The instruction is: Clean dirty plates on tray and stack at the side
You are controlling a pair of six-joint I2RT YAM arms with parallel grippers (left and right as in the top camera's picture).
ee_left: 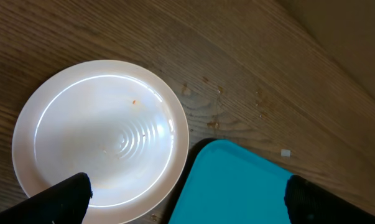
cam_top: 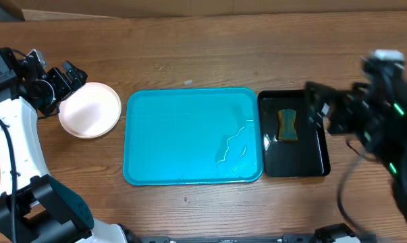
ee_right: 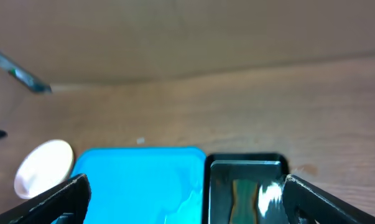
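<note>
The turquoise tray [cam_top: 183,135] lies at the table's middle with no plates on it, only thin streaks of water [cam_top: 233,145] near its right end. A white plate [cam_top: 90,110] rests on the wood just left of the tray; I cannot tell whether others lie under it. In the left wrist view the plate [ee_left: 103,140] carries one tiny red speck [ee_left: 134,101] beside the tray's corner [ee_left: 237,186]. My left gripper [cam_top: 67,84] hovers at the plate's upper left edge, open [ee_left: 184,202] and empty. Over the black tray, my right gripper [cam_top: 318,108] is open [ee_right: 190,202] and holds nothing.
A black glossy tray [cam_top: 294,162] sits against the turquoise tray's right side and holds a yellow-green sponge [cam_top: 288,125] in shallow water. The right wrist view shows this black tray [ee_right: 246,163], the sponge [ee_right: 243,196] and the far plate [ee_right: 43,168]. Small crumbs lie behind the tray [cam_top: 188,83].
</note>
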